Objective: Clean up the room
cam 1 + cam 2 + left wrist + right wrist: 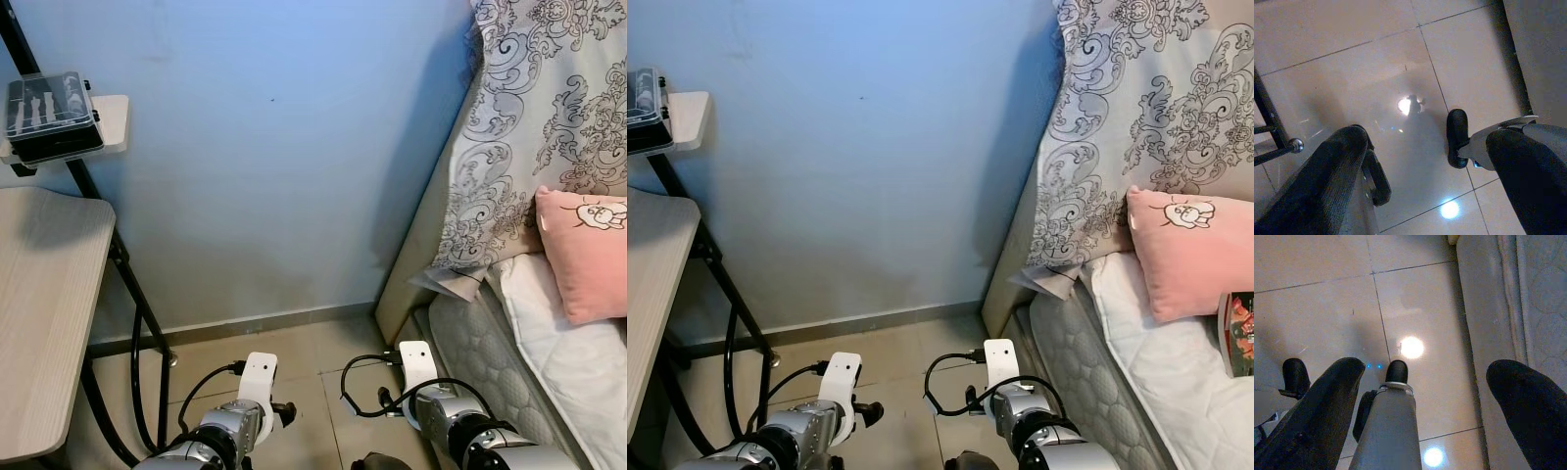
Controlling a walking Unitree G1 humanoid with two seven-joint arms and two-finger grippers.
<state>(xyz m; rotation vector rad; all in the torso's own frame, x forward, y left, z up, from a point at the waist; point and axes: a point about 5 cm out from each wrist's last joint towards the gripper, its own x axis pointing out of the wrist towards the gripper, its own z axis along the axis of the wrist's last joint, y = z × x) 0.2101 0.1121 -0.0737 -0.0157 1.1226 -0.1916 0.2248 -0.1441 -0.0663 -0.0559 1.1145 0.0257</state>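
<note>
Floor tiles (1376, 63) lie bare between desk (39, 294) and bed (1136, 362); both end effectors (1420, 161) (1425, 396) hang wide.

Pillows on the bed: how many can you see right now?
1: a pink pillow lies on the white sheet, leaning against the patterned grey bedding at the bed's head. Others may lie beyond the frame edge.
</note>
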